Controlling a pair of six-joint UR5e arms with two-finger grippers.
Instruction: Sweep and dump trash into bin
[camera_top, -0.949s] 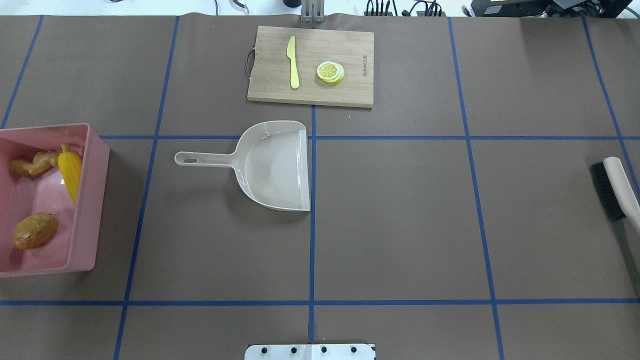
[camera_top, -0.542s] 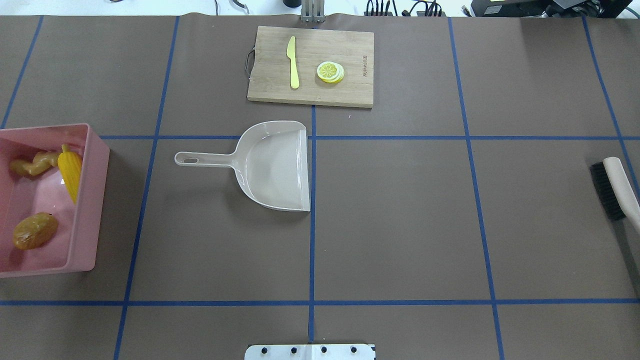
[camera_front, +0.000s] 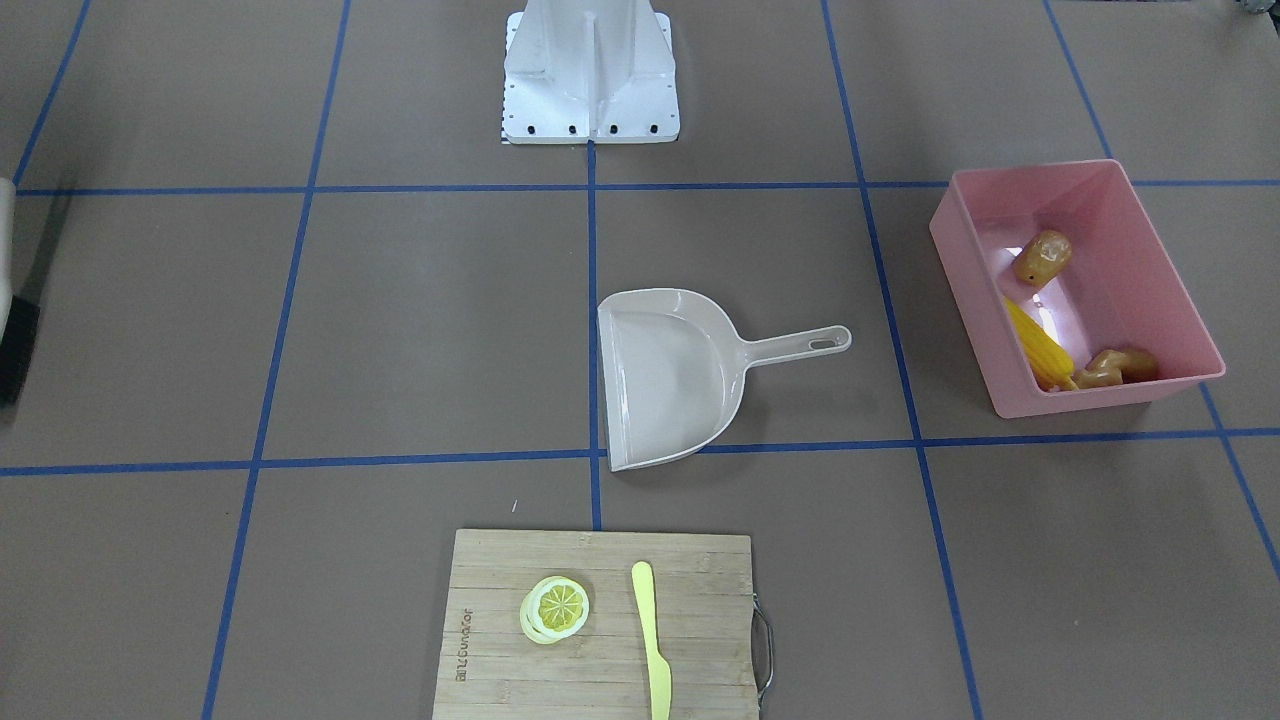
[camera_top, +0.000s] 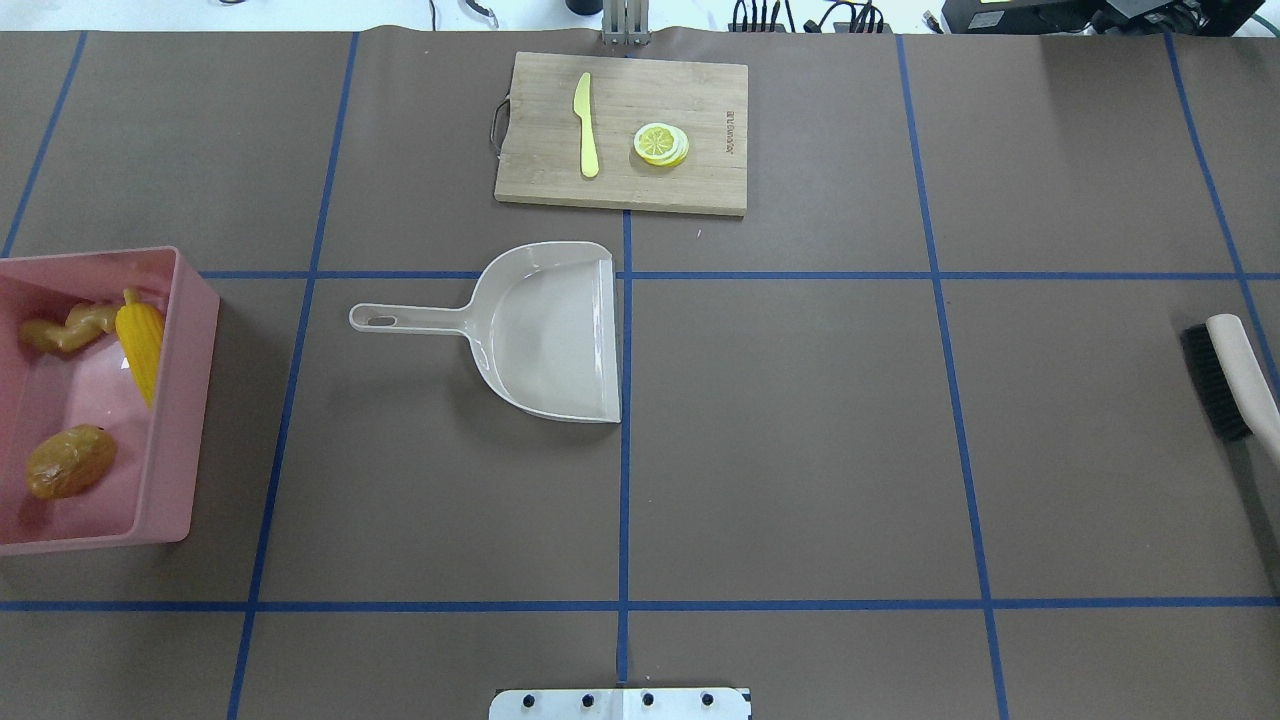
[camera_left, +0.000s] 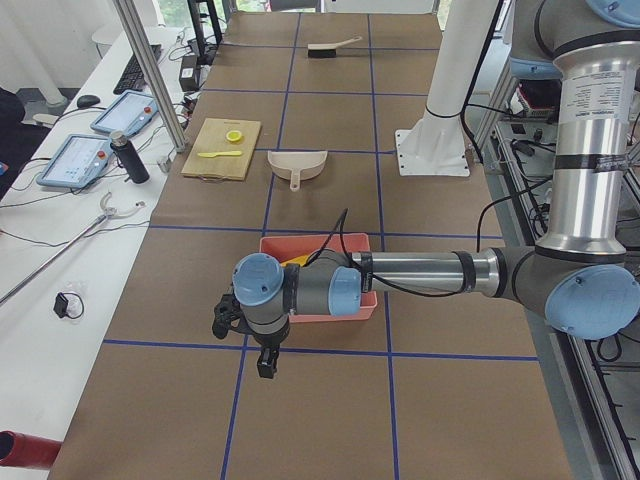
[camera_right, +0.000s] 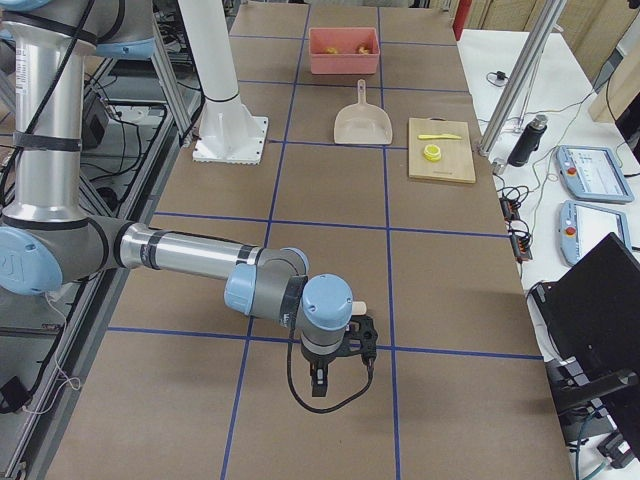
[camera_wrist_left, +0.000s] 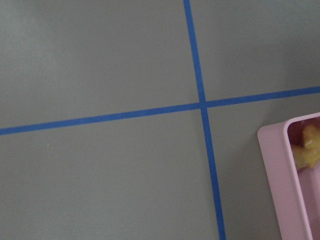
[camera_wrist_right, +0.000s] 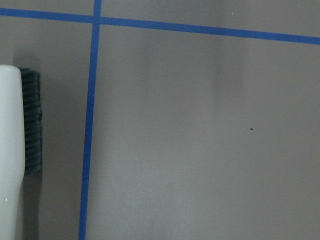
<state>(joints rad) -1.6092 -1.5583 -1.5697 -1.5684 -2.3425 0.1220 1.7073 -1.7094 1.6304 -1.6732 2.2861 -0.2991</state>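
The pink bin (camera_top: 185, 400) stands at the table's left edge and also shows in the front view (camera_front: 965, 260). Inside it lie the yellow corn cob (camera_top: 140, 340), the tan ginger root (camera_top: 70, 328) and the brown potato (camera_top: 70, 462). The beige dustpan (camera_top: 545, 335) lies empty at mid-table, handle toward the bin. My left gripper (camera_left: 245, 335) hangs just beyond the bin's outer side; it shows only in the left side view, so I cannot tell its state. My right gripper (camera_right: 338, 362) hovers over bare table near the brush (camera_top: 1230, 375); I cannot tell its state either.
A wooden cutting board (camera_top: 640, 110) at the far middle carries a yellow knife (camera_top: 586, 125) and a lemon slice (camera_top: 661, 144). The robot's base plate (camera_top: 620, 703) sits at the near edge. The brush lies at the table's right edge, and shows in the right wrist view (camera_wrist_right: 15, 150).
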